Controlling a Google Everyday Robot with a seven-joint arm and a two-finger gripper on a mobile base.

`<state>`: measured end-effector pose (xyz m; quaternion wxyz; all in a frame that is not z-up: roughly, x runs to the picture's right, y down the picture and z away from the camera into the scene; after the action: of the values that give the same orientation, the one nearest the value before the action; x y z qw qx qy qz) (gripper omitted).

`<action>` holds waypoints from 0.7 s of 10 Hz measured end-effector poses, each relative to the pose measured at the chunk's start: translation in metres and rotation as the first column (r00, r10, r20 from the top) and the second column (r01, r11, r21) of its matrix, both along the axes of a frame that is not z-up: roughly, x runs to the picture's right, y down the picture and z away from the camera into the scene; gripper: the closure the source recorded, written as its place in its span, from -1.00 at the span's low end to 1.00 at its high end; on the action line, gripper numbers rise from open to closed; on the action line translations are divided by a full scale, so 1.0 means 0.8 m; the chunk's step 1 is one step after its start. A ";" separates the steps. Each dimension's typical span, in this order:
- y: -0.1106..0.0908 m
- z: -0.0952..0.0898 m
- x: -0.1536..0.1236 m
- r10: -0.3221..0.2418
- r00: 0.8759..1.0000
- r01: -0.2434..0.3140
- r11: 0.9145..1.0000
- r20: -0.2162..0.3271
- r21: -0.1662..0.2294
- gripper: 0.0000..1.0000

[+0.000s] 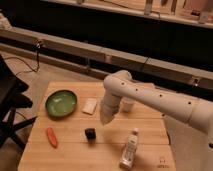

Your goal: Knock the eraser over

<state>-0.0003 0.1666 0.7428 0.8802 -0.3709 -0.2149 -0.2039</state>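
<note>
Above the table (pixel 70 155), the gripper (pixel 106 119) hovers near the eraser (pixel 90 133), touching nothing.

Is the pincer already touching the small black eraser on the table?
Apart. In the camera view the pincer hangs above and to the right of the eraser, with bare table visible between them.

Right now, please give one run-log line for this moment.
gripper: above table, up-right of eraser | eraser: upright, untouched | contact: none | step: approach
</note>
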 end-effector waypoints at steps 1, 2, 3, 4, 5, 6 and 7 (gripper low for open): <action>0.002 0.004 -0.011 -0.034 0.999 0.034 0.999 0.012 0.008 0.99; 0.007 0.010 -0.029 -0.064 0.998 0.064 0.998 0.030 0.009 0.99; 0.010 0.014 -0.038 -0.077 0.996 0.077 0.997 0.037 0.002 0.99; 0.013 0.018 -0.040 -0.084 0.995 0.084 0.996 0.044 -0.005 0.99; 0.016 0.020 -0.045 -0.089 0.994 0.090 0.996 0.056 -0.013 0.99; 0.021 0.021 -0.048 -0.088 0.994 0.090 0.996 0.066 -0.023 0.99; 0.025 0.020 -0.052 -0.083 0.994 0.086 0.996 0.077 -0.035 0.99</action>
<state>-0.0417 0.1866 0.7585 0.8548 -0.3883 -0.2362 -0.2507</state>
